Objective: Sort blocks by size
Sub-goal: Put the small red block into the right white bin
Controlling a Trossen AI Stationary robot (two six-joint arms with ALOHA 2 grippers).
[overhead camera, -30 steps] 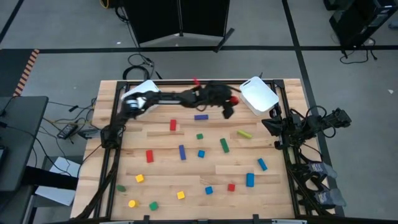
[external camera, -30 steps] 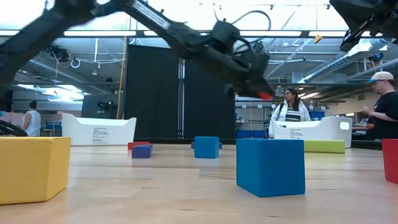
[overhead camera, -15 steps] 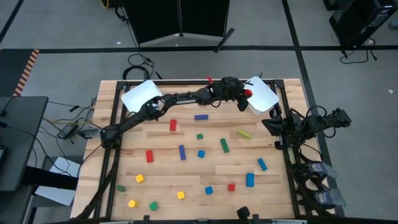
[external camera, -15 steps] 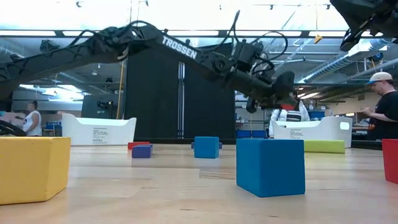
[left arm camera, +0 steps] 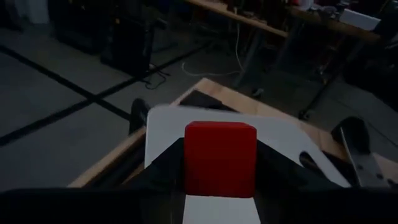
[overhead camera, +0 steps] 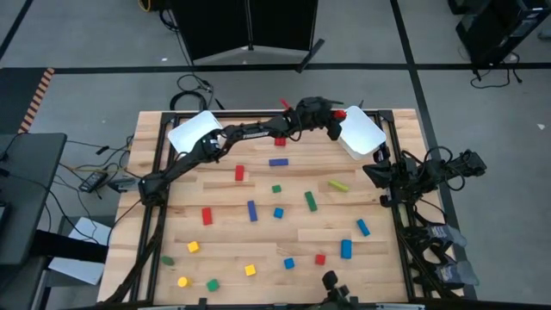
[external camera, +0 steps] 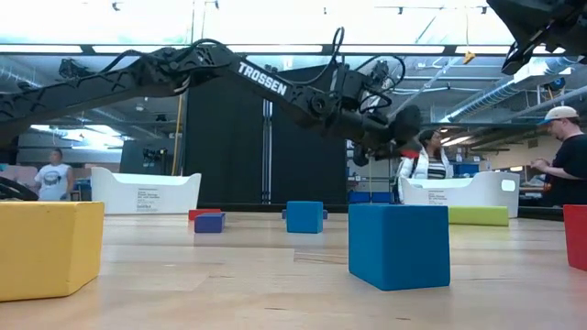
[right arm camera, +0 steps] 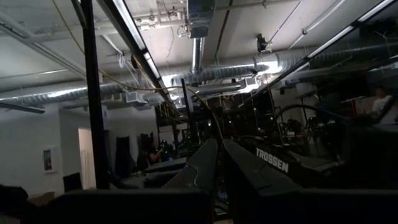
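My left gripper [overhead camera: 334, 119] reaches across the table's far side and is shut on a red block [left arm camera: 220, 158]. It holds the block above the far left corner of the right white bin [overhead camera: 362, 134]. In the low view this gripper [external camera: 404, 139] hangs high over the table. Several red, blue, green and yellow blocks lie flat on the wooden table, among them a blue bar [overhead camera: 277, 161] and a green bar [overhead camera: 310, 201]. My right gripper [overhead camera: 381, 170] rests folded at the table's right edge, fingers shut [right arm camera: 219, 163] and holding nothing. My left gripper pinches the red block by two opposite side faces [left arm camera: 188, 163] between its two fingers. The fingers run nearly level, coming from the table's left. The block is lifted clear, upright and square in the hold, over the white bin's floor [left arm camera: 286, 134].
A second white bin [overhead camera: 195, 131] stands at the table's far left corner. In the low view a big yellow block [external camera: 48, 247] and a blue block [external camera: 399, 245] stand close to the camera. People stand in the room behind the table.
My left gripper has carried the red block toward the table's far right corner, from over the tabletop beside the right white bin to above that bin's corner. The arm has stretched out, and the block has stayed lifted in the hold.
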